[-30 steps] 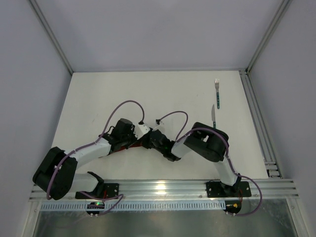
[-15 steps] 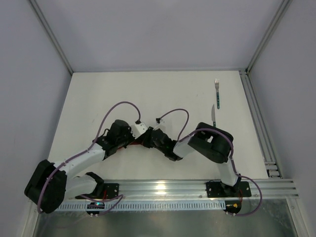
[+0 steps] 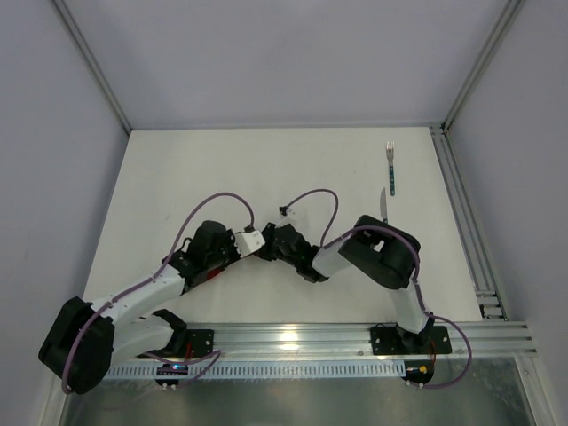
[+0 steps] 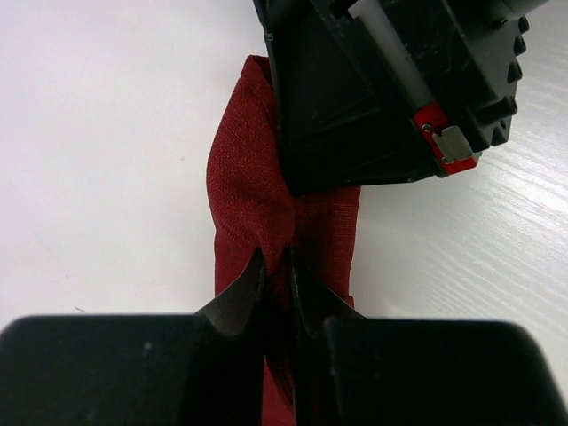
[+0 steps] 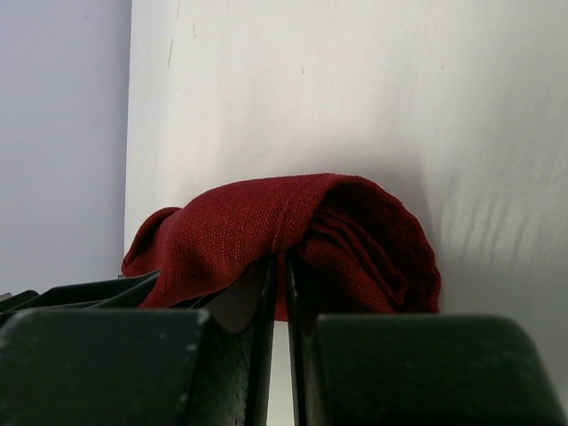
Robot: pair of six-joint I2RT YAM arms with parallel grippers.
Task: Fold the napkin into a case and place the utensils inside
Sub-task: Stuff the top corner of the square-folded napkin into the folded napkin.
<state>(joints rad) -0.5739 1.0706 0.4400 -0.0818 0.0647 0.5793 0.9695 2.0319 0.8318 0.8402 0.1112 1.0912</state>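
Note:
The dark red napkin [image 4: 247, 200] is bunched into a narrow folded wad between both grippers, low over the white table. My left gripper [image 4: 277, 266] is shut on one end of it. My right gripper [image 5: 277, 264] is shut on a folded edge of the napkin [image 5: 266, 226] from the opposite side. In the top view the two grippers, left [image 3: 251, 241] and right [image 3: 269, 244], meet tip to tip and hide the cloth. The fork [image 3: 390, 167] and the knife [image 3: 384, 206] lie end to end at the far right, the knife's handle under my right arm.
An aluminium rail [image 3: 463, 213] runs along the table's right edge and another [image 3: 293, 338] along the near edge. Grey walls close the back and sides. My right arm's elbow [image 3: 386, 253] hangs over the table near the knife.
Both grippers have shifted a little up together with the napkin. The left arm's elbow has swung back toward the near left corner.

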